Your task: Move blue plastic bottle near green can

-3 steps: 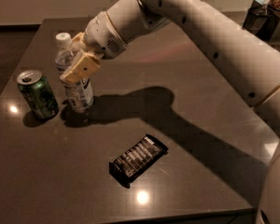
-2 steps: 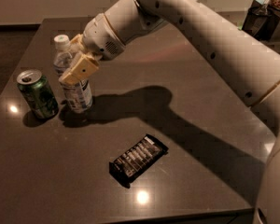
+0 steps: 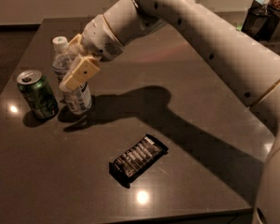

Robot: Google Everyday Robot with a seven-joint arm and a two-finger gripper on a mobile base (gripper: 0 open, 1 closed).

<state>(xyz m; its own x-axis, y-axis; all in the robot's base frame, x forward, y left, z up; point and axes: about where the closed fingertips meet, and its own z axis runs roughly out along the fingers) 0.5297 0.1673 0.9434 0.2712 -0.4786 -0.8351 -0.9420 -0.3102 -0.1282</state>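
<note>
Comparing this moment with the views from the preceding second shows almost no displacement. The bottle (image 3: 78, 99) stands upright in the same place on the table (image 3: 84, 181), and the can (image 3: 37, 94) has not shifted. The gripper (image 3: 71, 71) remains at the bottle's upper body, at the left of the table, with the arm reaching in from the upper right.

Jaw state: open around the bottle. The near finger (image 3: 80, 71) lies diagonally across the front of the bottle over the upper part of the label. The far finger shows behind the shoulder, just below the white cap. No gap between near finger and plastic can be made out.

Position of the task's thing: the bottle is just beside the can, on the can's right. A narrow strip of table and shadow separates them, so they appear close but not touching. The bottle's base appears to rest on the table, judging by the shadow meeting it.

Meaning for the task:
- Transport appears finished, since the bottle has stopped moving next to the can.
- The remaining step is probably withdrawal.
- Keeping the jaws open and lifting clear would avoid tipping the light bottle onto the can.

The dark packet (image 3: 138, 159) lies well apart, nearer the front edge, and plays no part.
</note>
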